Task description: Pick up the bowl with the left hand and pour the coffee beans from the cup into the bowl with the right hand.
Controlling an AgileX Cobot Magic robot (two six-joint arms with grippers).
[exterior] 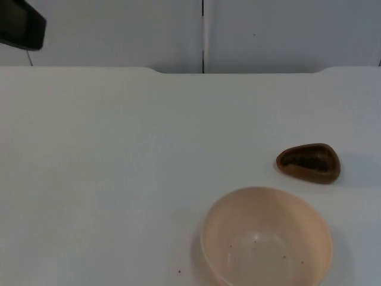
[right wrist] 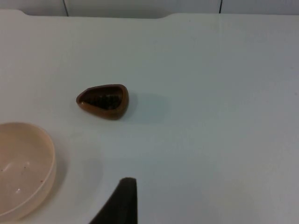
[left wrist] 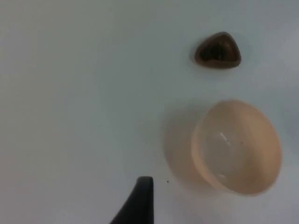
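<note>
Partly cropped bowl (exterior: 265,237), cup (exterior: 308,162) apart.

Two things stand on the white table (exterior: 107,167): a pale peach bowl (exterior: 265,237) at the lower right of the top view, and a small brown cup (exterior: 309,162) just above and right of it, near but apart. A narrow strip of bare table runs between them. The whole left half and the upper middle lie open up to the grey partition wall (exterior: 119,30).
</note>
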